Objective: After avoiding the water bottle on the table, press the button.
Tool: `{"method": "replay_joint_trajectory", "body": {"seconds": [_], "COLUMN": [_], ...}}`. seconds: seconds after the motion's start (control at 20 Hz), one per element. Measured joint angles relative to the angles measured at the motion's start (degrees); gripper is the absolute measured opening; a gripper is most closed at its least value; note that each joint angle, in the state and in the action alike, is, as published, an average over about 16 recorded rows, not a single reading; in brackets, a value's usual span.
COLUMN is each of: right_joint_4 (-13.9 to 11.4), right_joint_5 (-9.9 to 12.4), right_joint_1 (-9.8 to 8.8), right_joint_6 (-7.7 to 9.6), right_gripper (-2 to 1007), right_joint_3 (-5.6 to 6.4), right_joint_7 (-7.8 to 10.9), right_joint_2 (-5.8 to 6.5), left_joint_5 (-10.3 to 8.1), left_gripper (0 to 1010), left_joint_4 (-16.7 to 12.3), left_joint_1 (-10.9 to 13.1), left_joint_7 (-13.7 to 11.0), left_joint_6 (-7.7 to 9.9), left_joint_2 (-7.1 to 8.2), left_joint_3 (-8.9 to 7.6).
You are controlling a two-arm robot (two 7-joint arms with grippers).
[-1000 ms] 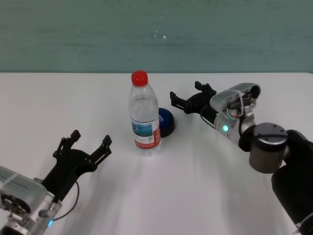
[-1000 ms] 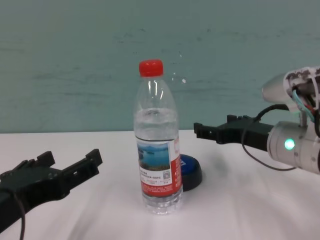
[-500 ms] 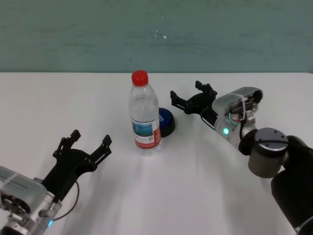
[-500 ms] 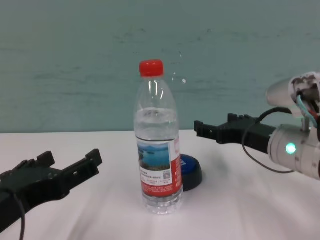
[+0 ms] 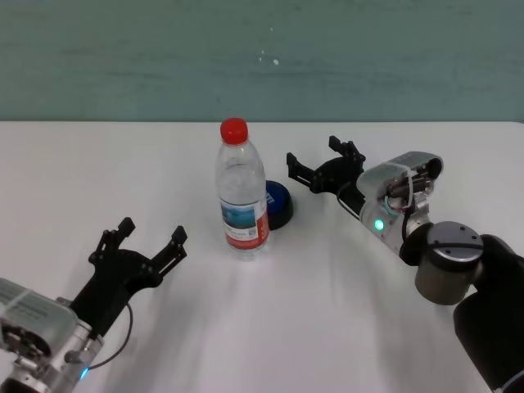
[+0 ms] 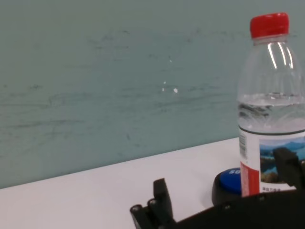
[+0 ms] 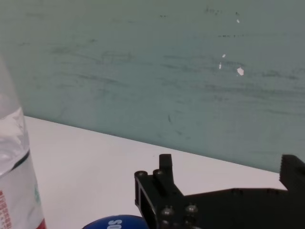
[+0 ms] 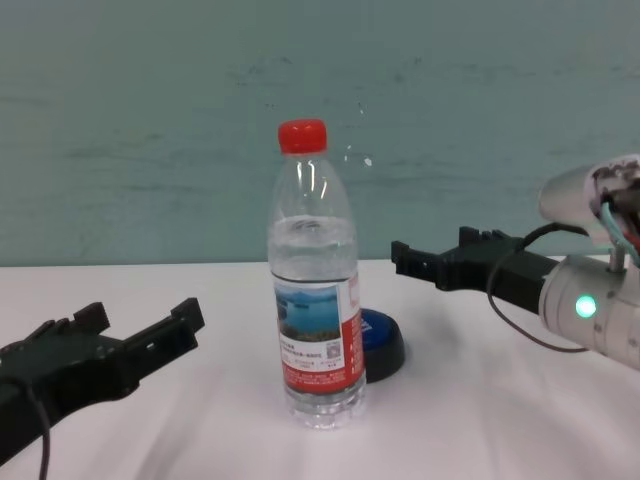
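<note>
The table (image 5: 344,327) spreads white and wide under both my arms, running back to a teal wall (image 5: 262,57). Next in size is the water bottle (image 5: 241,190), which stands upright near the middle of the tabletop with its red cap on and its red-and-white label facing me. Just behind it and to my right sits the button (image 5: 278,203) — a blue top on a black base, partly hidden by the bottle in the head view and the chest view, close beside the bottle's foot; I cannot tell whether they touch.

My right gripper (image 5: 315,166) hangs above the table on the right side of the button, a little farther back, its fingers spread apart and holding nothing. From the chest view it is raised higher than the button's top and is clear of both the button and the bottle.

My left gripper (image 5: 146,241) hangs above the table at the near left, well apart from the bottle — its two fingers splayed wide and empty, pointing towards the middle.
</note>
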Motion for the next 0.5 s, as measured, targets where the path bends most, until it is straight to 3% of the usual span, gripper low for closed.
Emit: {"method": "replay_joint_trajectory", "body": {"seconds": [0.5], "right_joint_4": [-2.49], "right_joint_5": [-0.22], "right_joint_1": [-2.15], "right_joint_6": [0.21], "right_gripper": [1004], "right_joint_3": [0.43], "right_joint_7": [-0.66], "right_joint_2": [0.37], "left_joint_5": [0.00], "left_gripper": [1010], "left_joint_4": [0.00], "left_joint_1": [0.00], "left_joint_7": [0.00], "left_joint_6": [0.00], "left_joint_2": [0.00], "left_joint_3": [0.00]}}
